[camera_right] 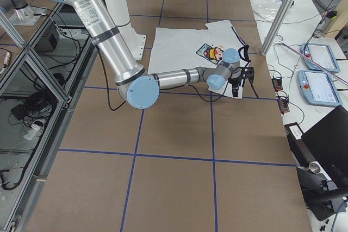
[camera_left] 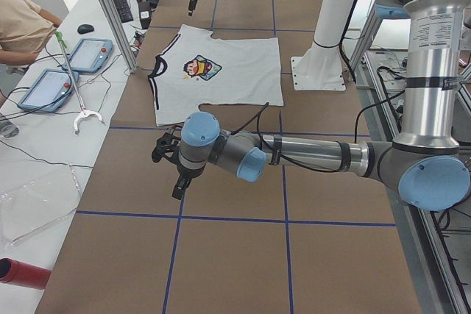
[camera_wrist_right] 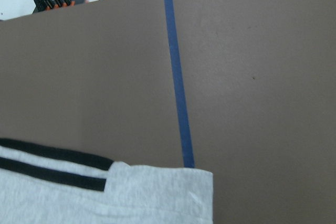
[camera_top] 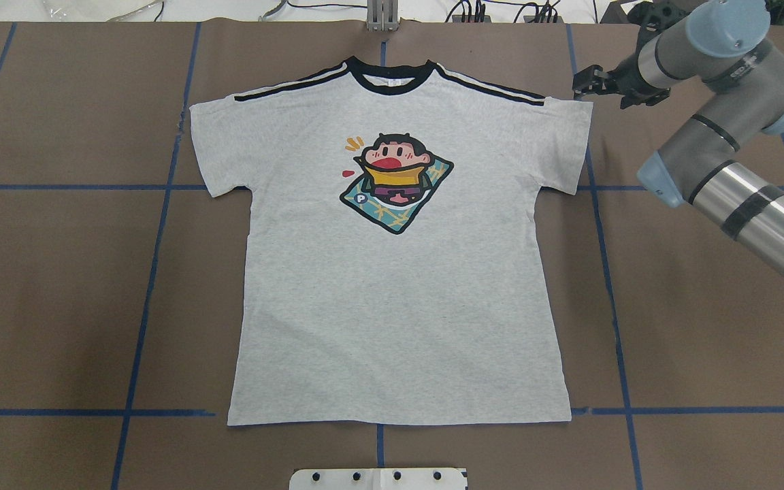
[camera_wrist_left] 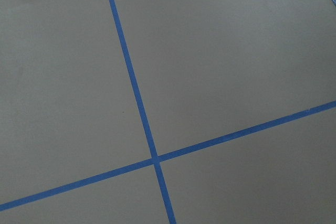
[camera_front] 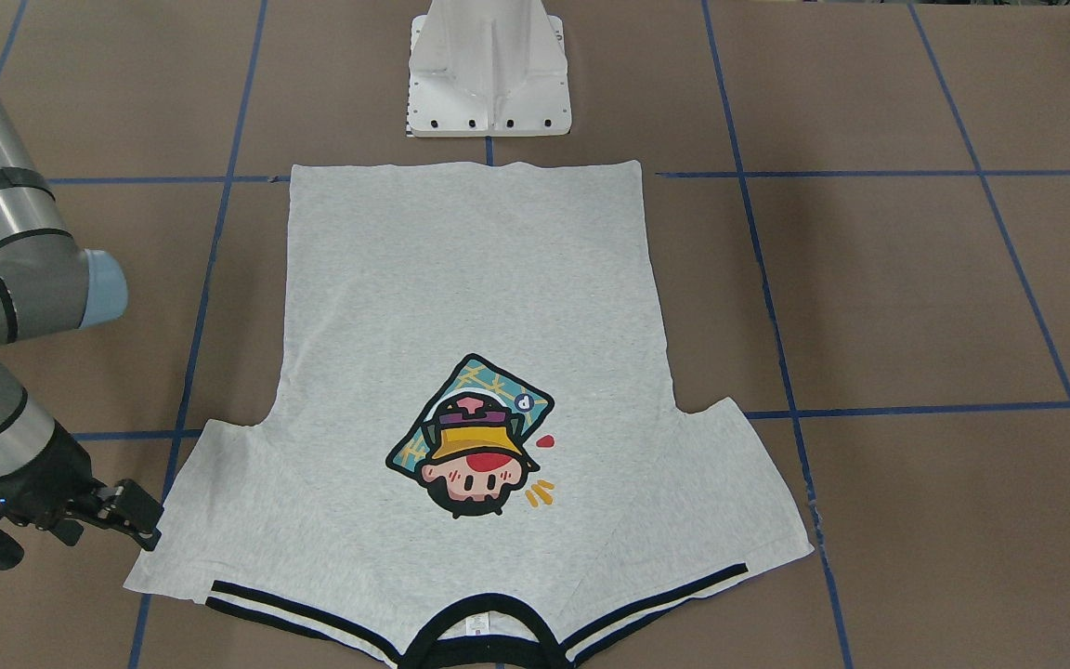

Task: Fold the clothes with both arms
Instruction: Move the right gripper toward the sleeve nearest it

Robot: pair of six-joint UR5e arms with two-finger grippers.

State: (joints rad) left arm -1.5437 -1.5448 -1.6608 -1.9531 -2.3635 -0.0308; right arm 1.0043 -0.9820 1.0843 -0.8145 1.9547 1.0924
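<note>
Now right claw (camera_front: 136, 516) hovered released beside shirt (camera_front: 461, 297) sleeve (camera_front: 219, 502); left claw (camera_left: 174, 182): empty above the table, away from the shirt; open or closed, cannot tell. Judged: pinch both sleeve layers.

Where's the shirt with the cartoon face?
In the overhead view, the T-shirt lies flat mid-table, collar away from the robot, with the right end effector beside its sleeve.
</note>
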